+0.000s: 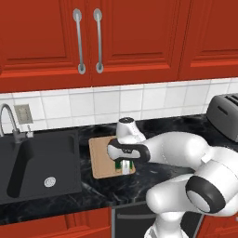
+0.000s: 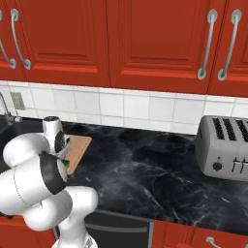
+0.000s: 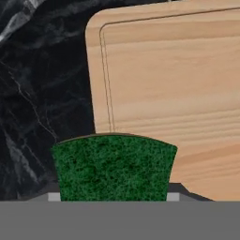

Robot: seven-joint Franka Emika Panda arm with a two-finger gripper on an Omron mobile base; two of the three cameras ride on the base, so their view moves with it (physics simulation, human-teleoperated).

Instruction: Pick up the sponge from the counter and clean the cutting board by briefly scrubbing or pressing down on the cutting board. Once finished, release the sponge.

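Black veined counter [image 1: 97, 188] beneath red cabinets carried the cutting board [image 1: 100, 160] beside the sink, and the gripper [image 1: 124, 166] hung low over the board's near right corner. Its fingers were clenched on the sponge [image 3: 112, 166], green scouring face outward, over the board's edge. Judged light, soft and compressible, the sponge suited a grip across its foam sides.

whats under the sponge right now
In the hand view the sponge, gripped in the claw, sits over the cutting board near its edge, by the black counter. Whether it touches the wood is hidden by the sponge itself.
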